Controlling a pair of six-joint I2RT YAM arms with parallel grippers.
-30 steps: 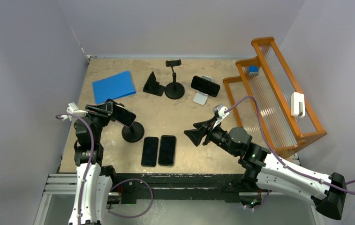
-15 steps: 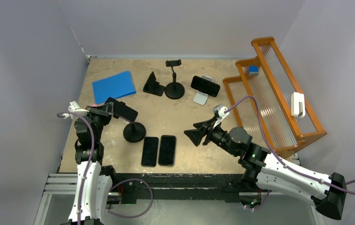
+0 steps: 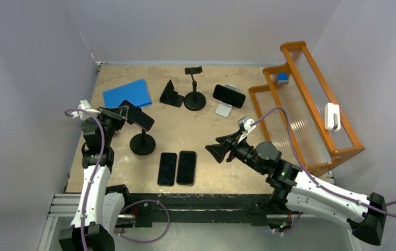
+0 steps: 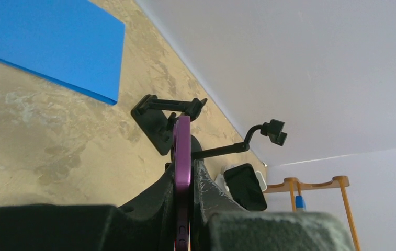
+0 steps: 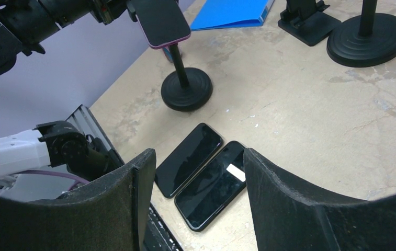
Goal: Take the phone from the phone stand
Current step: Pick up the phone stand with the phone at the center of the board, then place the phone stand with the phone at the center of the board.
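Your left pincer [image 3: 126, 113] is clamped shut on the phone [image 3: 139, 116], fingers [image 4: 206, 191] pressing both faces along its purple edge. The phone sits tilted atop the pole of the phone stand [image 3: 142, 145], whose round base lies at 5 o'clock from the pincer. At 4 o'clock from that base, two other phones [image 3: 167, 168] lie flat, side by side. At their 2 o'clock, your right pincer [image 3: 214, 152] hovers with jaws apart, holding nothing.
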